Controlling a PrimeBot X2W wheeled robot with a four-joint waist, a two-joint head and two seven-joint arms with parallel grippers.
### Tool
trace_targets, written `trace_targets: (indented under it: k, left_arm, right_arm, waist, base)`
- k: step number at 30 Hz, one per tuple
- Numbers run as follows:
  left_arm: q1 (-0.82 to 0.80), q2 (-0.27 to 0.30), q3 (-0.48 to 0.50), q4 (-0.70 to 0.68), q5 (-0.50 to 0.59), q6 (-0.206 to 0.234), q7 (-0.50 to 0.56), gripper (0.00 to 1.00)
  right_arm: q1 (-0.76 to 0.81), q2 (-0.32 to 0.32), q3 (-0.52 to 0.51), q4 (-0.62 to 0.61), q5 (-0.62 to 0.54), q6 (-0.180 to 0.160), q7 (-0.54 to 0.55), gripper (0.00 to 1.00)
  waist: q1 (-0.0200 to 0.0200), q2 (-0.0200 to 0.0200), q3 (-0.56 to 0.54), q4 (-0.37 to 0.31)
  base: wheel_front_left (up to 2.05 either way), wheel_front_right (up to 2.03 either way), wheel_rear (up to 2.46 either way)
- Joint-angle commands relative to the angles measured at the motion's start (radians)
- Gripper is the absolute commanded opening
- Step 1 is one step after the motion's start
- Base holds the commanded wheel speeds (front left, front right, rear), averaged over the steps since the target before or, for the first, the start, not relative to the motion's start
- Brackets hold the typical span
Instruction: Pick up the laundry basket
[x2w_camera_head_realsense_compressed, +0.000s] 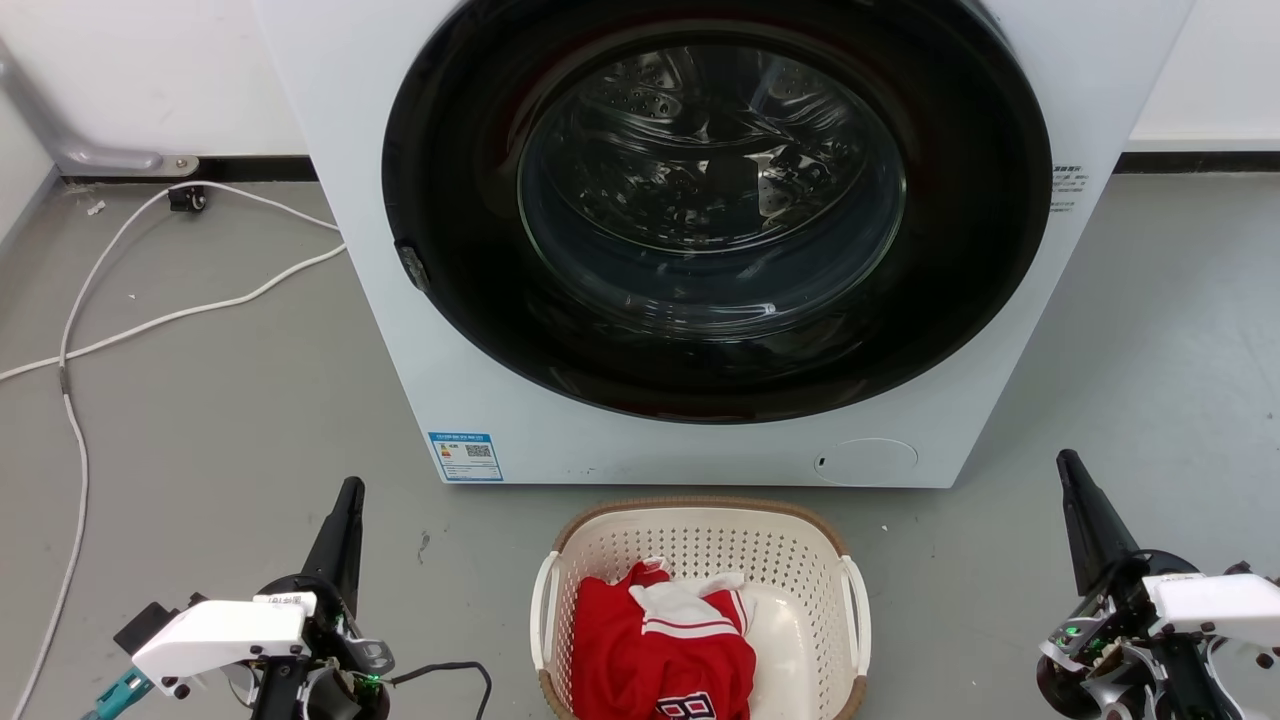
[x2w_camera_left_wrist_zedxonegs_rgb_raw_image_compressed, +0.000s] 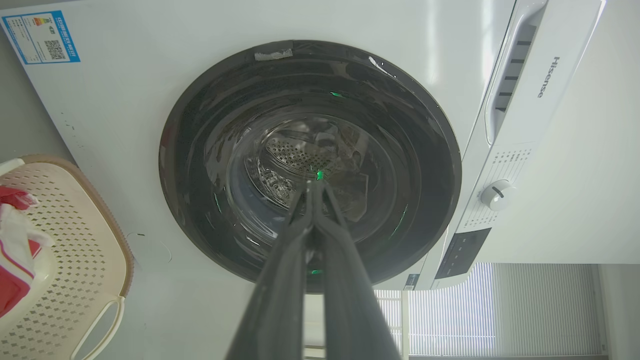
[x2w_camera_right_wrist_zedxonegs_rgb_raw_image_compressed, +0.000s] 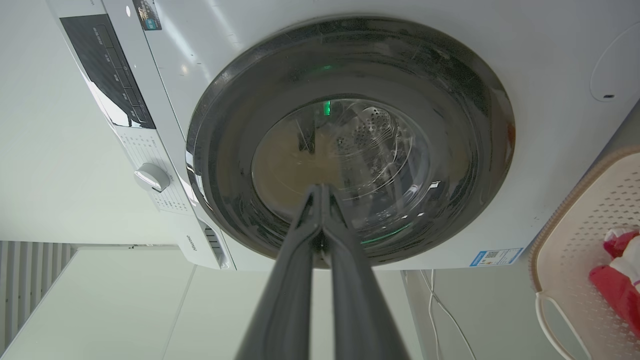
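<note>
on the grey floor (x2w_camera_head_realsense_compressed: 250, 450), just in front of the white washing machine (x2w_camera_head_realsense_compressed: 500, 380): the laundry basket (x2w_camera_head_realsense_compressed: 700, 545). stands upright at the bottom centre of the head view, brown rim on top, white handles (x2w_camera_head_realsense_compressed: 857, 610) on its two sides. holds a red and white garment (x2w_camera_head_realsense_compressed: 650, 650), bunched toward its left half. touches neither gripper.

left gripper (x2w_camera_head_realsense_compressed: 350, 490) low at the left of the head view, above the floor and well apart from the basket. fingers (x2w_camera_left_wrist_zedxonegs_rgb_raw_image_compressed: 280, 280) pressed together right up to the tips, clenched on nothing. points at the machine's round dark door (x2w_camera_left_wrist_zedxonegs_rgb_raw_image_compressed: 210, 150) in the left wrist view, with one end of the basket and a handle at that view's left edge.

right gripper (x2w_camera_head_realsense_compressed: 1068, 468) low at the right, also well apart from the basket. fingers likewise closed tip to tip in the right wrist view, nothing between them, aimed at the same door. basket end and red cloth at that view's right edge.

a white cable (x2w_camera_head_realsense_compressed: 150, 320) across the floor left of the machine. a blue label (x2w_camera_head_realsense_compressed: 465, 456) at the lower left of the machine's front.
</note>
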Motion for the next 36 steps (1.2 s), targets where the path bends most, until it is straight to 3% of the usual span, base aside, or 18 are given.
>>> trace_targets:
  k: [1,35,36]
  left_arm:
    - [-0.011,0.0,0.004,0.001,0.001,-0.004,0.004,0.0]
    - [-0.011,-0.001,0.005,0.001,0.003,-0.004,0.005,0.0]
    - [0.003,-0.001,0.0,0.006,0.0,0.0,0.0,1.0]
  right_arm:
    - [-0.011,0.003,-0.002,0.001,-0.002,0.0,0.004,0.0]
    - [-0.011,0.006,-0.005,0.001,-0.006,0.0,0.006,0.0]
    - [0.004,0.003,-0.003,0.006,-0.002,0.0,0.003,1.0]
  waist:
    - [0.0,-0.0001,0.0,0.0]
    - [0.0,-0.0001,0.0,0.0]
    - [0.0,-0.0001,0.0,0.0]
  base:
    - [0.0,0.0,0.0]
    - [0.0,0.0,0.0]
    - [0.0,0.0,0.0]
